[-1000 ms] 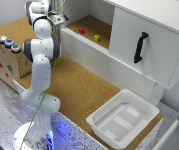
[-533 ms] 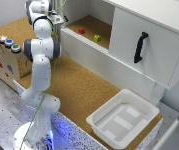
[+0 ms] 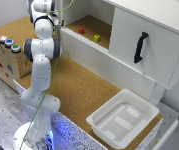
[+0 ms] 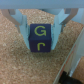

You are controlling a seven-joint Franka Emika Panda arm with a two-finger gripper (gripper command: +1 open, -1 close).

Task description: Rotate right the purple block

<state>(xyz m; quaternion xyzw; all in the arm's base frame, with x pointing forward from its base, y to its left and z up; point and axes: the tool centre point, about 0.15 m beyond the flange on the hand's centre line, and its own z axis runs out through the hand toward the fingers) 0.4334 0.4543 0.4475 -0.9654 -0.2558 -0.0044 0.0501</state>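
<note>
The purple block [image 4: 40, 38] is held up above the cork floor in the wrist view, with yellow-green letters on its top and front faces. My gripper [image 4: 42, 44] is closed on it, one finger [image 4: 23, 31] on each side, and is holding it up. In the exterior view my arm [image 3: 43, 30] reaches to the left end of the open cabinet shelf [image 3: 84, 47]. There the gripper and the purple block are hidden behind the arm.
A red block [image 3: 81, 30] and a yellow block [image 3: 97, 38] lie on the shelf to the exterior view's right of my arm. The white cabinet door [image 3: 144, 47] has a black handle. A white tray [image 3: 123, 119] sits near the front. A wooden box with buttons [image 3: 6, 47] is on the left.
</note>
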